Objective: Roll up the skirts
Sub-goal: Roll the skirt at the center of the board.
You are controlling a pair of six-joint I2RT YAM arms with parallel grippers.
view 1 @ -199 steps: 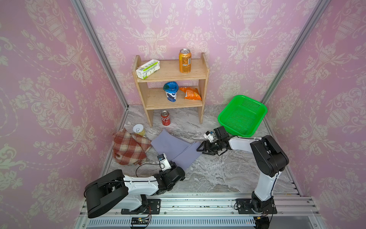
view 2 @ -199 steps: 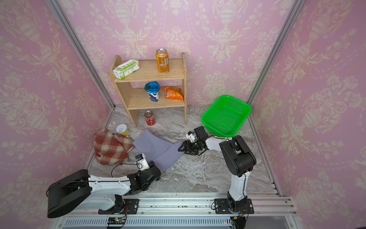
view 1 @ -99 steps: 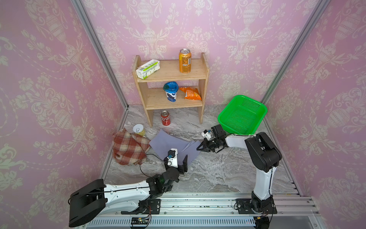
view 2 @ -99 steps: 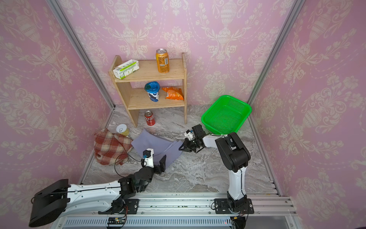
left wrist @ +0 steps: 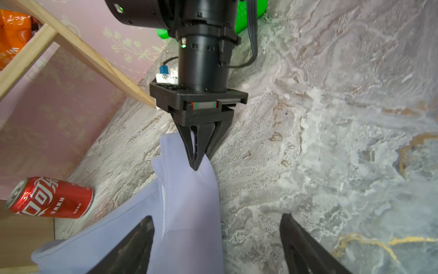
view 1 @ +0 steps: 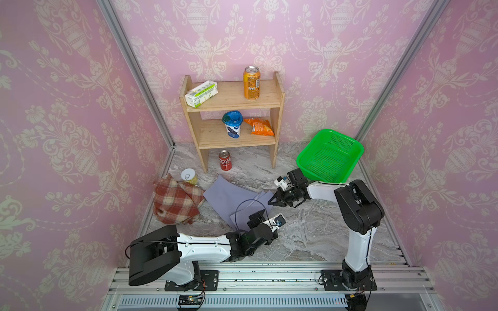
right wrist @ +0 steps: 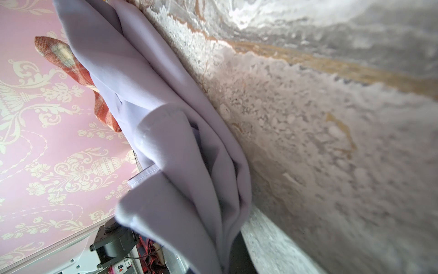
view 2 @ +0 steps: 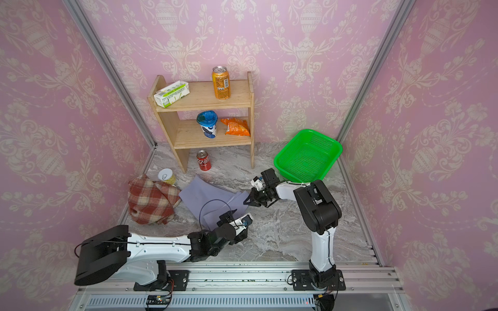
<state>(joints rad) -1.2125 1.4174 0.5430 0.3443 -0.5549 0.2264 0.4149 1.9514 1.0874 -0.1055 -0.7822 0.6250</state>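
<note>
Left gripper [left wrist: 216,215], nearest the rail: a second ago it sat closed at the near edge of the lavender skirt [view 1: 229,196]. Now its jaws stand wide and hold nothing, one finger over the cloth and the other over bare table [view 1: 310,234]. Right gripper [view 1: 270,202], ahead of the left one: partly spread a second ago, now pinched shut on the skirt's far right corner, where the cloth rises to the tips. The lavender skirt lies between the two grippers. It is smooth, plain and mostly flat, with folded layers and a stitched hem bunched at the held corner. The left arm's cable [view 1: 250,199] loops above it. The plaid skirt [view 1: 176,202], red-brown and cream, lies crumpled to the left of the left gripper, just beside the lavender one. Beyond it stand a yellow tin [view 1: 188,176] and a red can [view 1: 225,160], with a wooden shelf [view 1: 231,99] farther still. The green basket [view 1: 326,161] sits just behind the right gripper.
</note>
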